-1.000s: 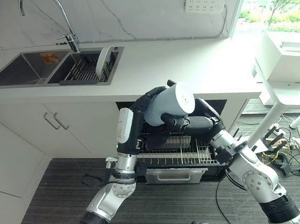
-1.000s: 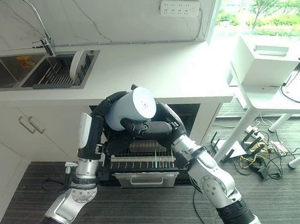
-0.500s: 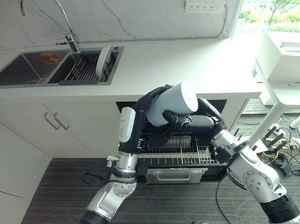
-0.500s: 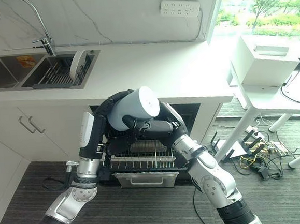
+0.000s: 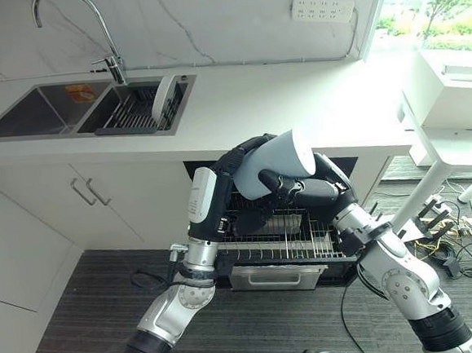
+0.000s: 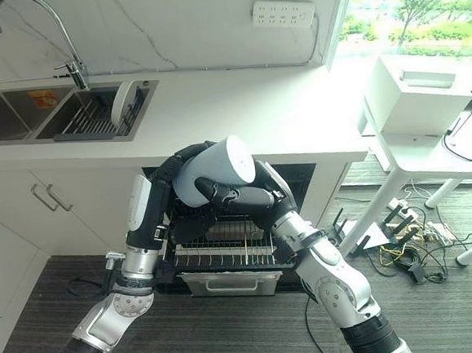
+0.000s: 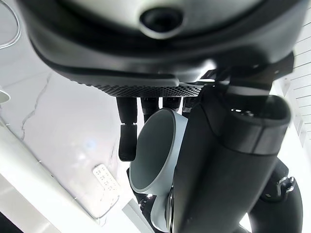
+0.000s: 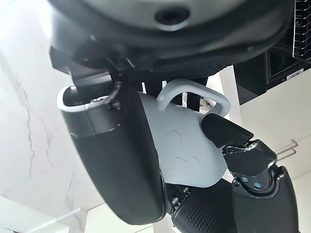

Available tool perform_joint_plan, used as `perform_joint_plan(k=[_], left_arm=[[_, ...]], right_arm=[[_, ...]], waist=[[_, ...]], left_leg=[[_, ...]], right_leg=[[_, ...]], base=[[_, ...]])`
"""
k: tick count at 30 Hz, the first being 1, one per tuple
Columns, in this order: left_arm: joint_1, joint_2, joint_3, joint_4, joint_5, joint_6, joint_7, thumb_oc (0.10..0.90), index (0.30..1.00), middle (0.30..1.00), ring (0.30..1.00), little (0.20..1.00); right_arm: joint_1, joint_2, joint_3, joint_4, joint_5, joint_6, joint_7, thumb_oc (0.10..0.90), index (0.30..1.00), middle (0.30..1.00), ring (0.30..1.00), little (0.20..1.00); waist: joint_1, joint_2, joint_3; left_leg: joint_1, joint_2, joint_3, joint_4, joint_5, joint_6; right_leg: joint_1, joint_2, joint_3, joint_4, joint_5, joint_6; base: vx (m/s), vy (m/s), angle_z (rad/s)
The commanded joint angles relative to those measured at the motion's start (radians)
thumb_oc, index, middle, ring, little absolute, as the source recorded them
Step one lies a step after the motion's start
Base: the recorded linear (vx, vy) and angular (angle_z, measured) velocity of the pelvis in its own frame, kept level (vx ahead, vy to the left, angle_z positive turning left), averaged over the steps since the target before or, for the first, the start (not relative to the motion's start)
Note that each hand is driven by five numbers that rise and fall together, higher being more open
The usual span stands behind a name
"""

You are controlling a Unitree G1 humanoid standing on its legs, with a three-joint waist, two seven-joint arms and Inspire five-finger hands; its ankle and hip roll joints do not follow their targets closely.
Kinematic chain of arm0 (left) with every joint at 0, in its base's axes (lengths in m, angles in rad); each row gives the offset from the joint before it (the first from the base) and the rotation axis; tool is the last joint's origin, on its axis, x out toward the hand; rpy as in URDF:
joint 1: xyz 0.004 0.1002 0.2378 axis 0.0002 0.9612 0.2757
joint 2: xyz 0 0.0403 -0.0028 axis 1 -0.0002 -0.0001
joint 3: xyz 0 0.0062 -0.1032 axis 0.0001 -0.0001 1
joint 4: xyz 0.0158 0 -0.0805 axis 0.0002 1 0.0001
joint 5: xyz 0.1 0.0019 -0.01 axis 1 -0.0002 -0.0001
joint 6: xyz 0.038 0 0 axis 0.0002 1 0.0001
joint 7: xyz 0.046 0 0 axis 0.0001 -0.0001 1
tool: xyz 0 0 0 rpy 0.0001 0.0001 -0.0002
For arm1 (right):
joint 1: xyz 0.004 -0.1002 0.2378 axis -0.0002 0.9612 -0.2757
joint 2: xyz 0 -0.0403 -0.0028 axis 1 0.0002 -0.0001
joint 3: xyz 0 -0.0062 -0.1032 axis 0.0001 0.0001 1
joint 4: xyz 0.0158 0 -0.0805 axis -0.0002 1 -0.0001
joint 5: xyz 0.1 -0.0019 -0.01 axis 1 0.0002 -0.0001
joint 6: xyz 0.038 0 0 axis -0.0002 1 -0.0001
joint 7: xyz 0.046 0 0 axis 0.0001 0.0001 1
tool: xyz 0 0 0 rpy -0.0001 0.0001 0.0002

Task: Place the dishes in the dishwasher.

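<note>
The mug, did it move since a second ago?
A little. The left hand has kept hold of the mug, the right has closed on it, and it has turned, so its flat end swung from facing up toward the right. It hangs above the dishwasher rack as before. The plate in the sink stayed put.

No words or numbers clear enough to read. Orange sticker [image 5: 76, 92] in sink [image 5: 26, 111]: print too small. Faint raised shapes on side of mug [image 8: 187, 155]: not readable.
</note>
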Motion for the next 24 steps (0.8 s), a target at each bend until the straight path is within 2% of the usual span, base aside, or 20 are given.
perform_joint_plan(k=[1, 9, 21, 24], left_arm=[[-0.100, -0.024, -0.030, -0.014, -0.073, -0.089, -0.023, 0.800, 0.900, 0.900, 0.900, 0.900], [-0.023, 0.000, 0.054, -0.021, -0.142, -0.049, -0.051, 0.800, 0.900, 0.900, 0.900, 0.900], [0.103, 0.034, 0.181, 0.044, -0.165, -0.058, -0.061, 0.800, 0.900, 0.900, 0.900, 0.900], [0.122, 0.037, 0.211, 0.059, -0.221, -0.045, -0.078, 0.800, 0.900, 0.900, 0.900, 0.900]], right_arm=[[-0.111, 0.072, -0.055, -0.105, 0.031, -0.135, 0.040, 0.400, 0.300, 0.300, 0.300, 0.300], [-0.052, 0.052, -0.109, -0.111, 0.036, -0.170, 0.045, 0.400, 0.300, 0.300, 0.300, 0.300], [0.010, 0.036, -0.178, -0.101, 0.026, -0.220, 0.060, 0.400, 0.300, 0.300, 0.300, 0.300], [0.022, 0.031, -0.192, -0.091, 0.002, -0.235, 0.048, 0.400, 0.300, 0.300, 0.300, 0.300]], waist=[[0.011, -0.033, -0.071], [0.014, -0.029, -0.065], [0.030, -0.023, -0.061], [0.030, -0.023, -0.061]], left_leg=[[0.003, 0.030, -0.049, 0.076, -0.180, -0.003], [-0.003, 0.031, -0.049, 0.076, -0.174, -0.005], [-0.006, 0.033, -0.051, 0.076, -0.168, -0.008], [-0.005, 0.034, -0.050, 0.076, -0.166, -0.010]], right_leg=[[0.042, -0.010, -0.014, -0.004, -0.056, 0.072], [0.039, -0.009, -0.016, -0.004, -0.057, 0.067], [0.040, -0.012, -0.025, -0.004, -0.059, 0.063], [0.039, -0.012, -0.024, -0.004, -0.058, 0.063]], base=[[0.00, 0.000, 0.00], [0.00, 0.000, 0.00], [0.00, 0.000, 0.00], [0.00, 0.000, 0.00]])
